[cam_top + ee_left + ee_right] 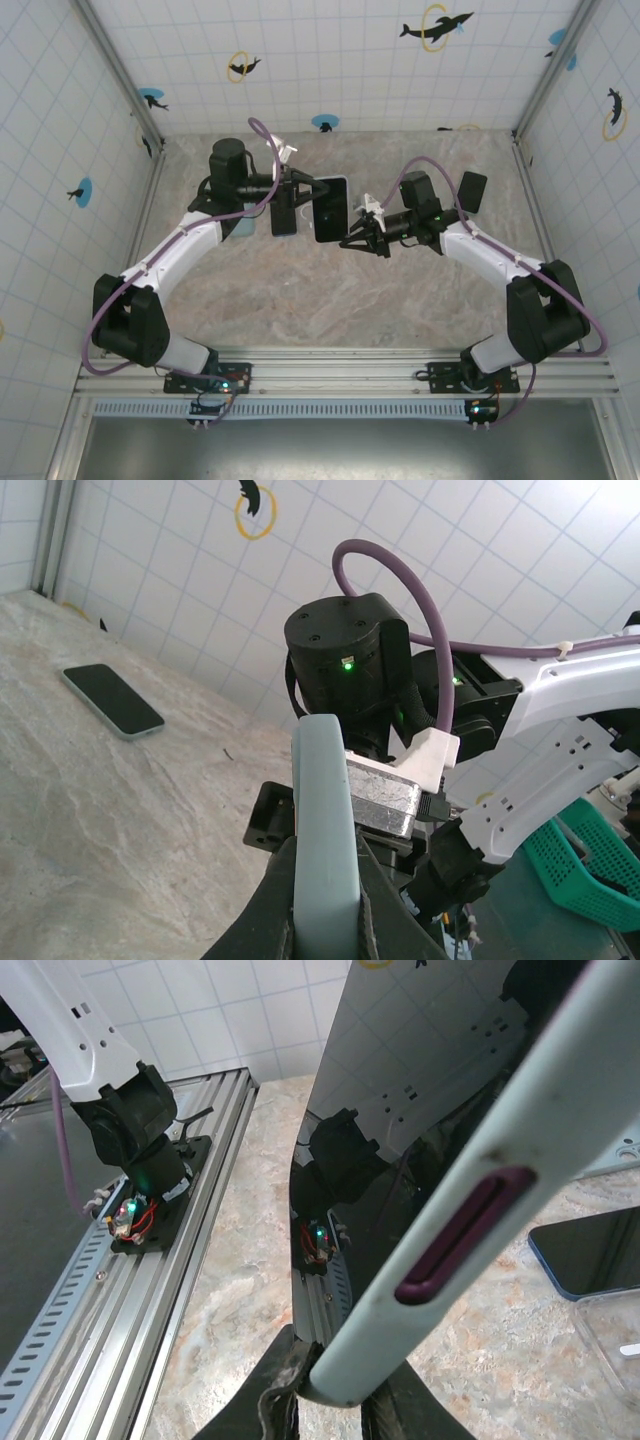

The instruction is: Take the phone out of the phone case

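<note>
A phone (331,208) with a dark screen sits in a pale blue phone case and is held up above the table between both arms. My left gripper (308,192) is shut on the case's edge; the left wrist view shows the pale blue phone case (322,780) edge-on between the two fingers of that gripper (322,880). My right gripper (352,240) is closing on the opposite end. In the right wrist view this gripper (340,1390) is closing on the lower corner of the case (540,1090), beside the phone's glossy screen (400,1110). A purple side button (465,1235) shows on the case.
A second dark phone (473,190) lies flat on the marble table at the back right, also in the left wrist view (112,700). A blue-edged phone (284,215) and a clear case (610,1330) lie under the left arm. Tiled walls enclose the table; an aluminium rail (330,365) runs along the near edge.
</note>
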`<state>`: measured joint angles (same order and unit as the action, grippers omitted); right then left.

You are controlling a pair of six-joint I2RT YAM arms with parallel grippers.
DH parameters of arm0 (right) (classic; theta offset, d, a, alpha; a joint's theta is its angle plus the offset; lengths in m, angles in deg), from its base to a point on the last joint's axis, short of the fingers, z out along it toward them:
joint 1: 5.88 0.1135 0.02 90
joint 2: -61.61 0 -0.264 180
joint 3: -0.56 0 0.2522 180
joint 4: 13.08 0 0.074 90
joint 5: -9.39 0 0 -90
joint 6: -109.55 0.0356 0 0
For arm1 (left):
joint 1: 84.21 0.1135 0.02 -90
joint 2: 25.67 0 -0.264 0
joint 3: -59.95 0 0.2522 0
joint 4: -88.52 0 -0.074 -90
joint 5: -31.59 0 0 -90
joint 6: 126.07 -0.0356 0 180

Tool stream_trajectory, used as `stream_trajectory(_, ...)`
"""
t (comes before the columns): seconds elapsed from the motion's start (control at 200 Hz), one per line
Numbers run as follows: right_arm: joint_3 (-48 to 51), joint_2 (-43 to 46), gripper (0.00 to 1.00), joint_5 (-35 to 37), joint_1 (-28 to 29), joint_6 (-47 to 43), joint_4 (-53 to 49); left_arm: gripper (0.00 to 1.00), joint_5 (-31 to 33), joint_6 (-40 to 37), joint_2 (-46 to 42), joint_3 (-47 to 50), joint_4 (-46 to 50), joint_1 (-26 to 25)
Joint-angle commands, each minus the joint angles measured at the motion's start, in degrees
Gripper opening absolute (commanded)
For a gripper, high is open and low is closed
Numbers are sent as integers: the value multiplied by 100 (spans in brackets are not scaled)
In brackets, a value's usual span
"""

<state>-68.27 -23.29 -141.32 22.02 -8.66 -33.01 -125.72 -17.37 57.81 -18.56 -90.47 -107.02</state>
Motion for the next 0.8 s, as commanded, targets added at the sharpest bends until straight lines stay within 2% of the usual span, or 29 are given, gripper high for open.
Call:
stream_trajectory(0.0, -215, -17, 17, -99, 30, 60, 188, 0, -311, 133, -60, -20, -372, -9)
stream_trajectory(0.325, -342, -4, 10, 118, 86, -306, -155, 0, -361, 223, -78, -11, -294, -7)
stream_trajectory(0.43, -357, 98, 9, 527, 173, -480, -121, 0, -396, 518, -35, -20, -361, -11)
stream_trajectory(0.576, -301, 282, 8, 1650, 394, -992, -57, 0, -545, 1047, 1, -2, -390, -22)
stream_trajectory(0.676, -74, 460, 6, 2049, 392, -884, 586, 0, -590, 1223, -36, 39, -369, -42)
stream_trajectory(0.796, 175, 631, 6, 2126, 333, -310, 1768, 0, -583, 1254, -77, 128, -368, -107)
